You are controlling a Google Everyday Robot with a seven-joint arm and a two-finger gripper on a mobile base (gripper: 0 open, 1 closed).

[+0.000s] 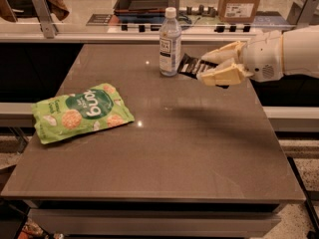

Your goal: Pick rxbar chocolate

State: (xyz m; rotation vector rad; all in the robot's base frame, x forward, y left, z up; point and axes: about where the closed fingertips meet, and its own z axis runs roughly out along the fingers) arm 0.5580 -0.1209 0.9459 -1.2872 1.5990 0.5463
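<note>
The rxbar chocolate (189,66) is a small flat black bar with white lettering. It is held in the air above the brown table (164,148), its free end pointing left toward the bottle. My gripper (207,66) reaches in from the right at the table's far right side. Its cream fingers (219,76) are shut on the bar's right end, which they hide. A shadow lies on the table below the arm.
A clear plastic water bottle (170,43) stands upright just left of the held bar, near the table's far edge. A large green snack pouch (79,112) lies flat at the left. Behind the table are a rail, a cardboard box (241,1) and a dark tray (142,1).
</note>
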